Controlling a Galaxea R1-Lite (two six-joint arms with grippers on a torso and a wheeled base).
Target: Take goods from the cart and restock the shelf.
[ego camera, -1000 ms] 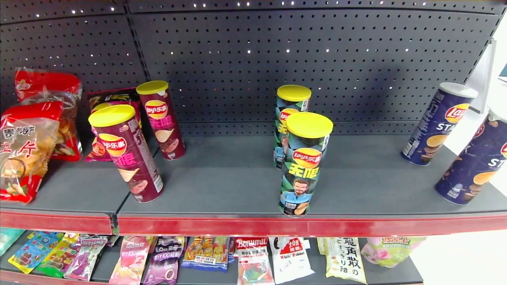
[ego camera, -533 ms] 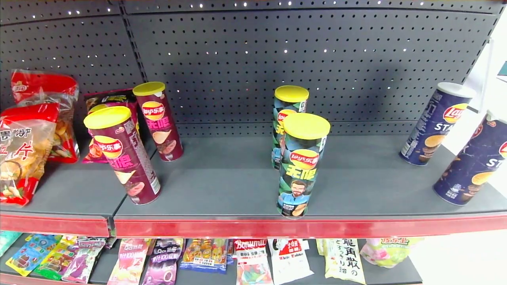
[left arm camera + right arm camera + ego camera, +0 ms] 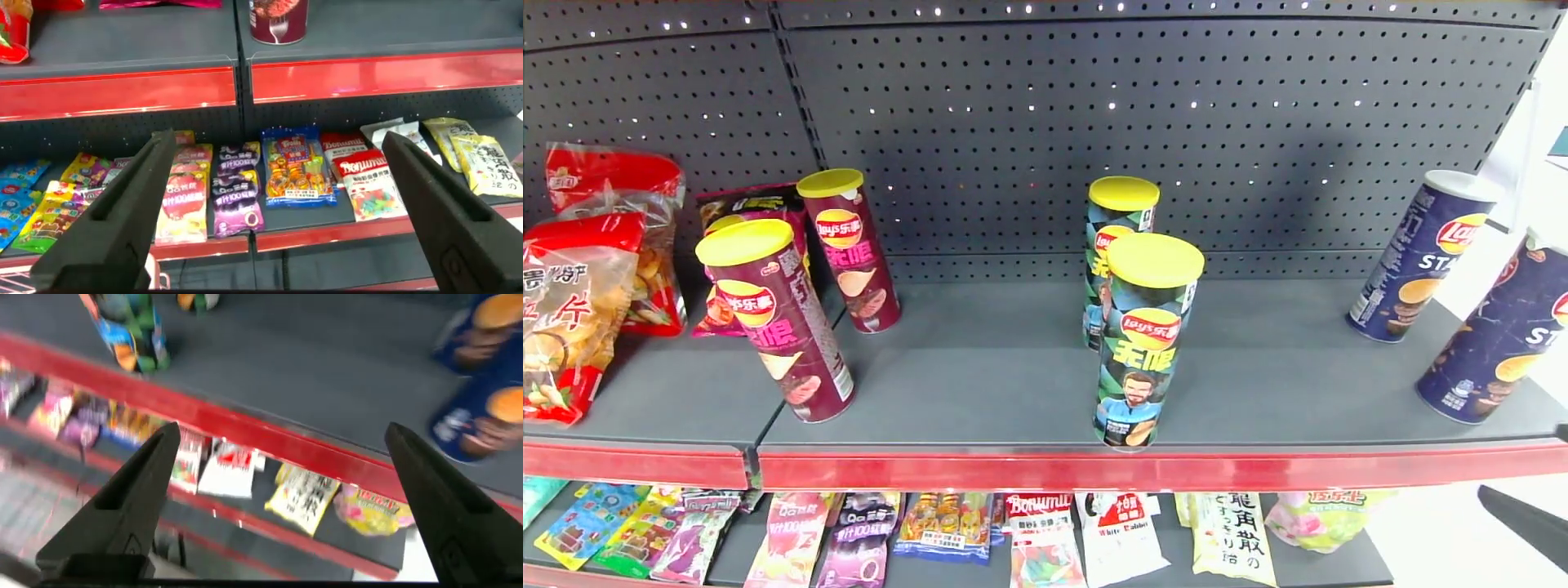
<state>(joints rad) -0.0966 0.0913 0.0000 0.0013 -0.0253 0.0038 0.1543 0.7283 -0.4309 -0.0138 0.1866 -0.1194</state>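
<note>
The grey shelf [image 3: 1013,384] with a red front edge carries upright chip cans: two maroon ones [image 3: 776,318] on the left, two green ones [image 3: 1143,343] in the middle and two blue ones [image 3: 1421,257] at the right. My left gripper [image 3: 278,140] is open and holds nothing; it sits below that shelf, facing the lower shelf of snack packets, with a maroon can's base [image 3: 278,20] above it. My right gripper [image 3: 283,431] is open too and holds nothing, in front of the red edge [image 3: 245,425] between the green can [image 3: 131,327] and the blue cans [image 3: 482,376]. One of its fingers [image 3: 1523,518] shows low at the right.
Red snack bags [image 3: 580,302] stand at the shelf's left end. Free room lies between the maroon and green cans, and between the green and blue ones. Several flat packets [image 3: 1045,531] lie on the lower shelf. A pegboard back wall [image 3: 1094,122] closes the rear.
The head camera shifted slightly a second ago. A dark finger of the right gripper has come into the head view at the bottom right. The cans have not moved.
</note>
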